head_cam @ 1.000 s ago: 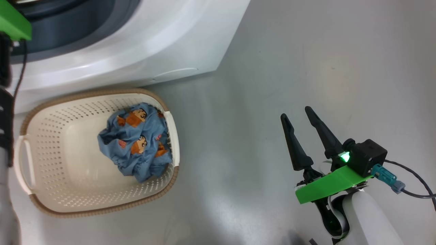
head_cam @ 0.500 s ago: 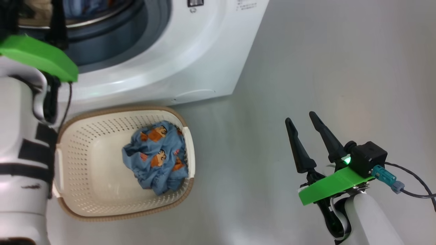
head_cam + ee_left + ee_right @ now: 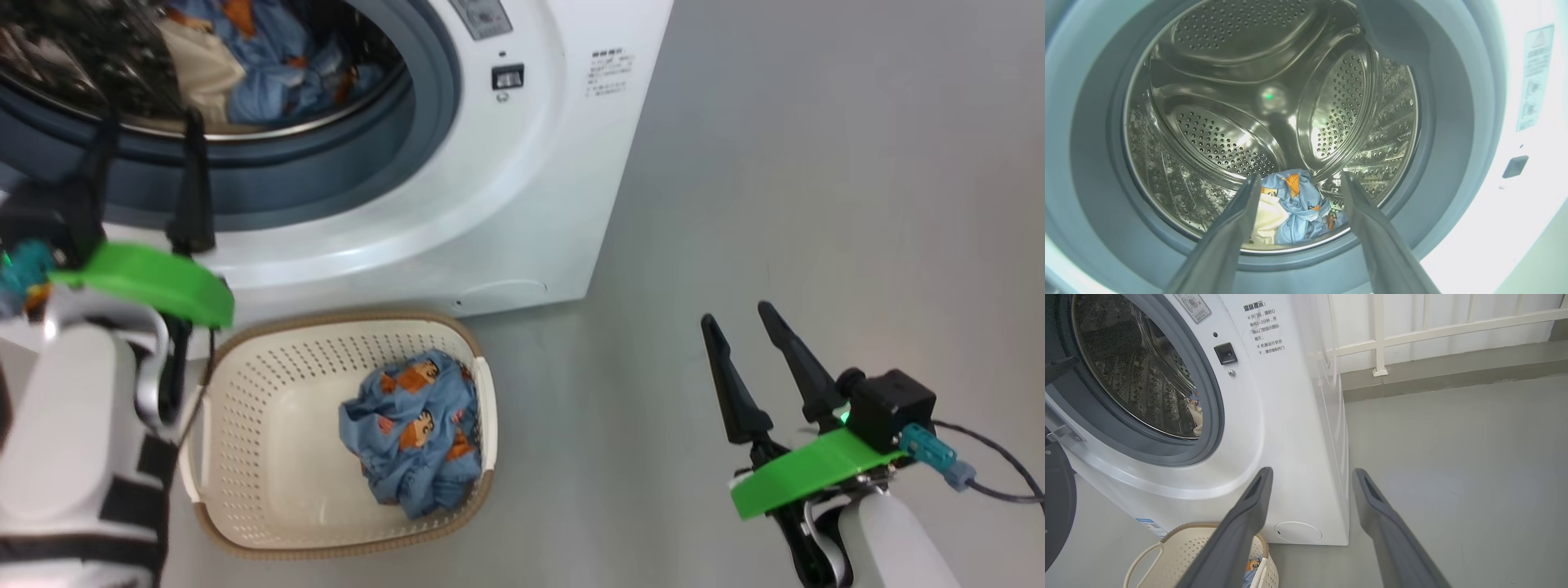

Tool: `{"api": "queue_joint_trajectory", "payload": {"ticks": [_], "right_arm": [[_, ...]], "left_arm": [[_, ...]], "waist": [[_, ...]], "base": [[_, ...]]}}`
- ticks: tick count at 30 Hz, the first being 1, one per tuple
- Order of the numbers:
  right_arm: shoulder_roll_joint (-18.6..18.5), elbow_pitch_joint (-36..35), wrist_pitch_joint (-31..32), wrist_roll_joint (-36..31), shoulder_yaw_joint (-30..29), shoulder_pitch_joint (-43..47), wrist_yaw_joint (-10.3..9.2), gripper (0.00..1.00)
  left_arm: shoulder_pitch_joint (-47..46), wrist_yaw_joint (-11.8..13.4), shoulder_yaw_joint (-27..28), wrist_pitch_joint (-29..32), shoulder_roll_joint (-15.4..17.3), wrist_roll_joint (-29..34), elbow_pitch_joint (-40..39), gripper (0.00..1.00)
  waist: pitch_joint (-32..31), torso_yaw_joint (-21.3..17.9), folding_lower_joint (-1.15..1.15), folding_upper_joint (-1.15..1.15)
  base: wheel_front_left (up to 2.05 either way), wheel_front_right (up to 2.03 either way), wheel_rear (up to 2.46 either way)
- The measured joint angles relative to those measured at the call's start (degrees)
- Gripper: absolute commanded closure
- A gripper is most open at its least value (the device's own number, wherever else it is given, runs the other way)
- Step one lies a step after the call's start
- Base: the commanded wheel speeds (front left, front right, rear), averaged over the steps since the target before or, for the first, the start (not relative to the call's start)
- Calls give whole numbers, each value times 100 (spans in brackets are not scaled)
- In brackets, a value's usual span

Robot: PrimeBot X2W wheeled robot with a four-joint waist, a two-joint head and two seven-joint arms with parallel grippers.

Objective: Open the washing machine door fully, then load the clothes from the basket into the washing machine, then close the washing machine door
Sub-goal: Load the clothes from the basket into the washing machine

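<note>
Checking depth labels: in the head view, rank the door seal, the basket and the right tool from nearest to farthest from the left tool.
1. Door seal: the left tool has its tips right at it.
2. Basket: on the floor, below the left tool.
3. Right tool: far across on the right.

A smooth grey floor (image 3: 816, 163) with a soft sheen runs back to a low grey kerb (image 3: 1453, 373), on which a white railing (image 3: 1437, 330) stands before a bright, pale wall (image 3: 1453, 308).
</note>
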Motion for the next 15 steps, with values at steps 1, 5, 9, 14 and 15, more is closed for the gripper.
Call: {"api": "queue_joint_trajectory", "payload": {"ticks": [1,5,9,14,15], "right_arm": [[-1,3,0,0,-26,51,0,0],[1,15,0,-63,-55,234,0,0],[1,26,0,-172,-88,393,0,0],[3,41,0,-198,-53,517,0,0],[5,41,0,-201,-51,533,0,0]], "left_arm": [[147,11,-8,0,0,45,-122,0],[681,115,10,0,-16,104,-550,0],[1153,207,11,0,-23,105,-886,0],[1823,290,125,0,-2,115,-1411,0],[1974,307,136,0,10,136,-1488,0]], "waist": [[-60,17,0,0],[-310,83,0,0],[-567,150,0,0],[-872,205,0,0],[-927,209,0,0]], "base": [[0,0,0],[0,0,0],[0,0,0],[0,0,0],[0,0,0]]}}
